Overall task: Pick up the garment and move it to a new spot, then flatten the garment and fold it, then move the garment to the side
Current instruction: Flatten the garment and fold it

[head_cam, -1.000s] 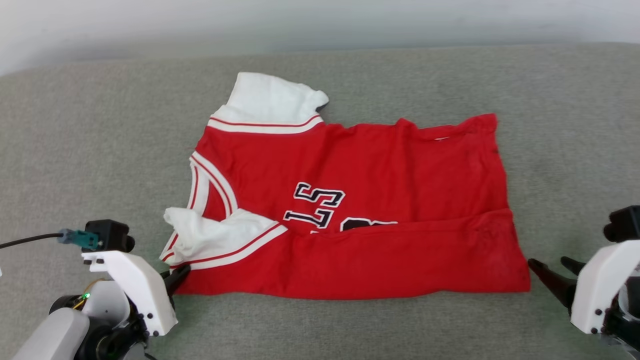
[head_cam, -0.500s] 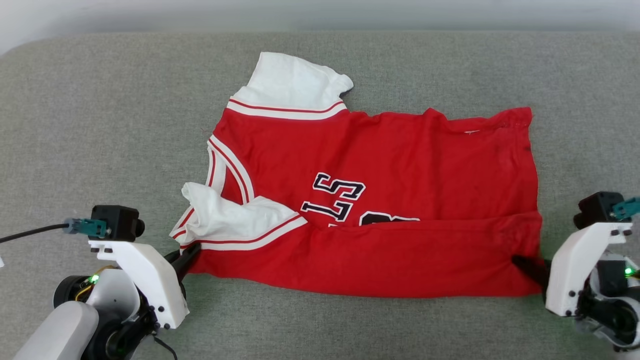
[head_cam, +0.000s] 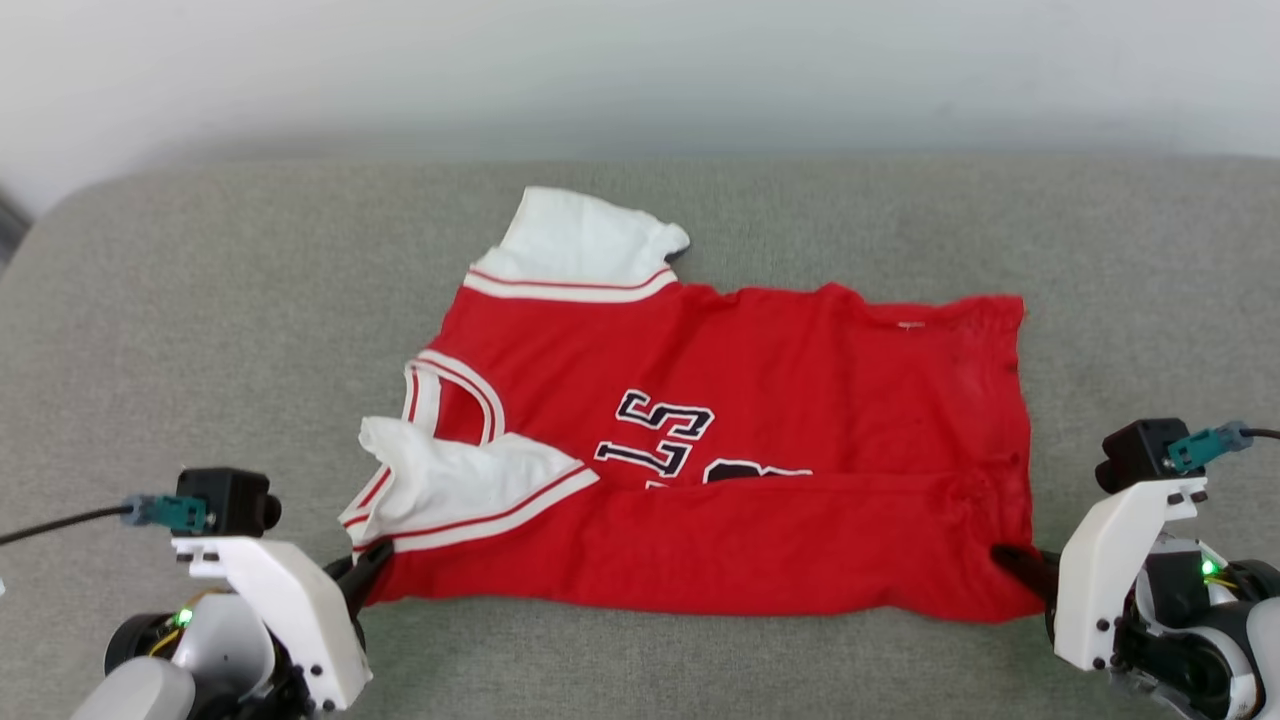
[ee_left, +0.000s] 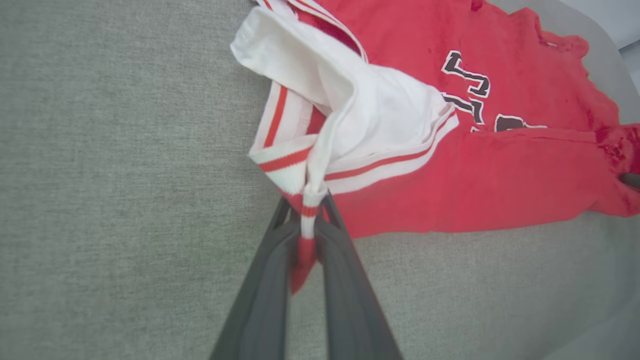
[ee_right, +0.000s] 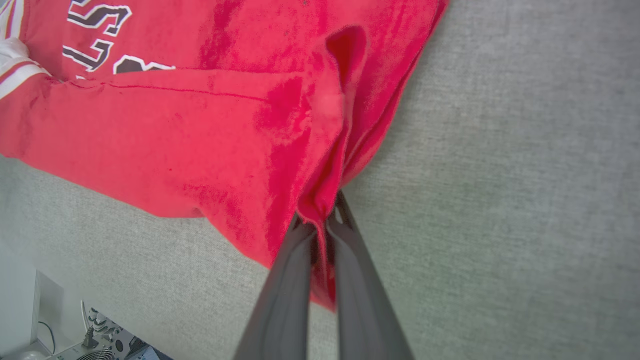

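Observation:
The red garment (head_cam: 760, 420) lies spread on the grey cushioned surface (head_cam: 200, 330), its near edge folded up over the black lettering. One white sleeve (head_cam: 585, 240) points to the far side, the other (head_cam: 450, 480) is folded over the near left part. My left gripper (head_cam: 368, 562) is shut on the garment's near left corner, with striped trim (ee_left: 306, 220) pinched between its fingers. At the near right corner my right gripper (head_cam: 1012, 562) is shut on bunched red fabric (ee_right: 320, 200), which is lifted slightly.
The grey surface ends at a pale wall (head_cam: 640, 70) behind the garment. Bare cushion lies left, right and in front of the garment. In the right wrist view, equipment with a fan grille (ee_right: 95, 345) sits below the surface's edge.
The head camera has shifted, so the whole scene sits lower and smaller. My right gripper has closed in on the garment's near right corner and shut on it. The left gripper keeps its hold.

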